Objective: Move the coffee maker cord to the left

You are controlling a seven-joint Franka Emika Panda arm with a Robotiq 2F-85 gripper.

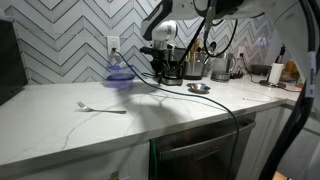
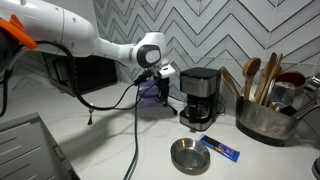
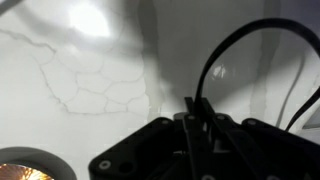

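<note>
My gripper point(image 3: 195, 112) is shut on the coffee maker cord point(image 3: 228, 52), a thin black cord that rises from between the fingertips and loops off to the right. In an exterior view the gripper point(image 2: 160, 82) hangs just left of the black and silver coffee maker point(image 2: 200, 97), a little above the counter. From there the cord point(image 2: 110, 100) trails right toward the coffee maker. In the opposite exterior view the gripper point(image 1: 158, 62) is just left of the coffee maker point(image 1: 171, 64), by the backsplash.
A small metal bowl point(image 2: 187, 155) and a blue packet point(image 2: 218, 148) lie in front of the coffee maker. A pot of utensils point(image 2: 262, 115) stands to its right. A fork point(image 1: 101, 107) and a blue bowl point(image 1: 119, 75) are on the counter. A thick black cable point(image 1: 234, 130) hangs over the front edge.
</note>
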